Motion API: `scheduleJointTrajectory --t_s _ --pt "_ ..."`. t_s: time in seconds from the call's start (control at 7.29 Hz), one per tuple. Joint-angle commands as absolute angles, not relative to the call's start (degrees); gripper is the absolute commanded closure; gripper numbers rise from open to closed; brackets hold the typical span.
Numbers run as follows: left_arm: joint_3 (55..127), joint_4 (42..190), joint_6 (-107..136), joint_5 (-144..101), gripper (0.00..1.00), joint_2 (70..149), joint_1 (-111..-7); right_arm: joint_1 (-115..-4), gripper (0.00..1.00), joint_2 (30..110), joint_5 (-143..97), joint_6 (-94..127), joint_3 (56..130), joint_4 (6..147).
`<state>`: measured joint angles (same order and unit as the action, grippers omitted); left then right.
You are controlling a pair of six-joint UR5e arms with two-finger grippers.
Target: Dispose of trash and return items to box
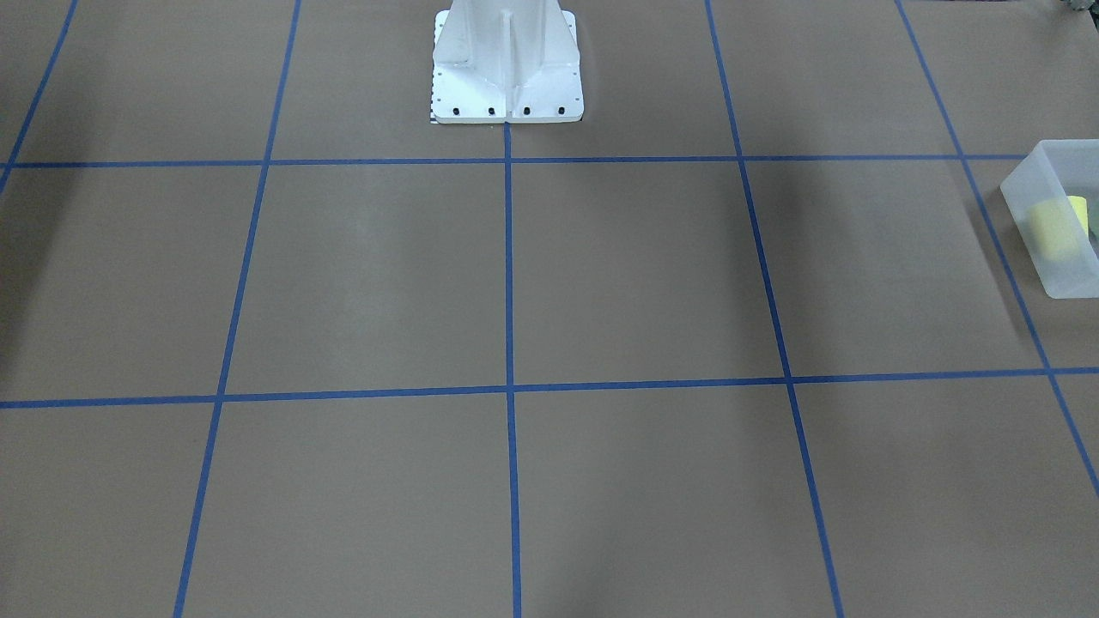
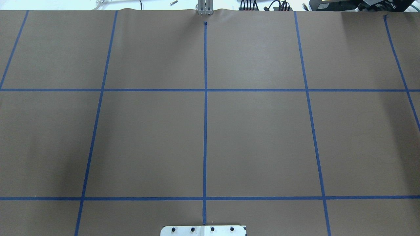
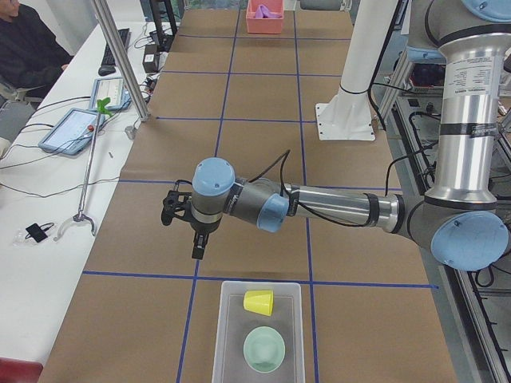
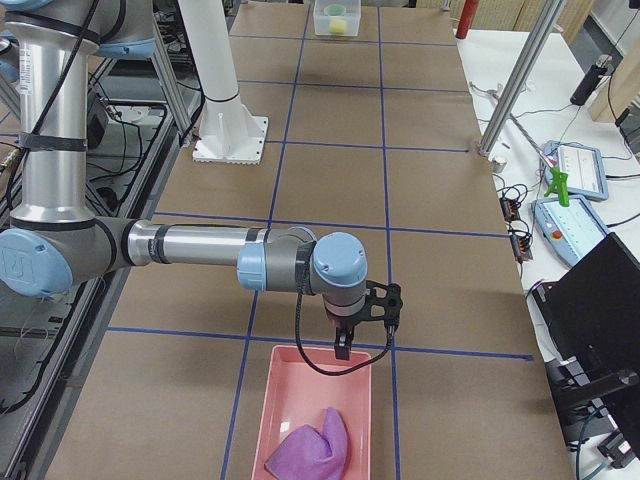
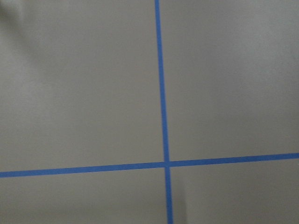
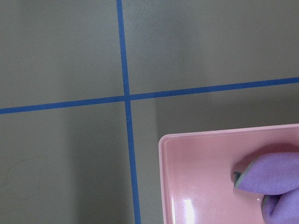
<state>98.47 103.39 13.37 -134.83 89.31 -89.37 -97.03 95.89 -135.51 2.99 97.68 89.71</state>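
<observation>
The frosted box (image 3: 221,335) stands at the near end of the table in the exterior left view. In it are the yellow cup (image 3: 258,301), lying on its side, and the mint-green bowl (image 3: 264,349). The box (image 1: 1049,257) with the cup (image 1: 1056,230) also shows at the right edge of the front-facing view. My left gripper (image 3: 197,249) hangs above the table just beyond the box's far left corner, holding nothing I can see. My right gripper (image 4: 342,349) hovers over the far rim of a pink tray (image 4: 285,400). Both are open.
The pink tray holds a purple cloth (image 4: 310,448), which also shows in the right wrist view (image 6: 275,182) on the tray (image 6: 196,158). The white robot base (image 1: 506,64) stands at the table's robot-side edge. An operator (image 3: 28,44) sits by a side desk with tablets.
</observation>
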Motion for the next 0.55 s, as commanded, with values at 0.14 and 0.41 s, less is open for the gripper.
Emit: scheduleJointTrajectory --t_s 0.14,0.41 --pt "98.44 99.93 13.01 -134.48 0.01 87.89 -89.12 -95.46 0.00 95.19 -133.96 3.08 97.03 90.09" --pt "97.91 99.93 13.01 -134.47 0.01 86.84 -89.21 -95.01 0.00 95.27 -133.86 3.08 97.03 90.26"
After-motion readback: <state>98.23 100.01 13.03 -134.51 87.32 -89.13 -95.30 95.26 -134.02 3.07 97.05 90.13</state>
